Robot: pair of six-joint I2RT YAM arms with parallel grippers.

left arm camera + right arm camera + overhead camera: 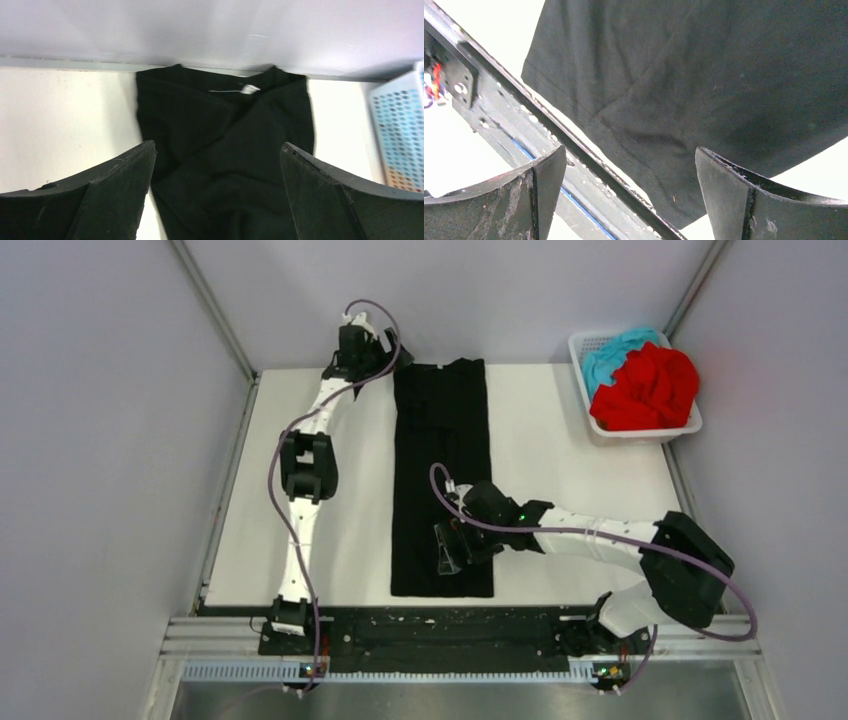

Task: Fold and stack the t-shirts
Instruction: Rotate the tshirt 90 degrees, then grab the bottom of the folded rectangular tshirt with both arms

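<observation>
Lying flat, the soft black t-shirt (442, 440) forms a long narrow rectangle.

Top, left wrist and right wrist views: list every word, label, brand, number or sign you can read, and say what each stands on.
No text can be read in any view.
White neck tag inside the collar of the black t-shirt: too small and blurred to read.
Red t-shirt, teal t-shirt and white mesh basket: no print or label shows.
</observation>
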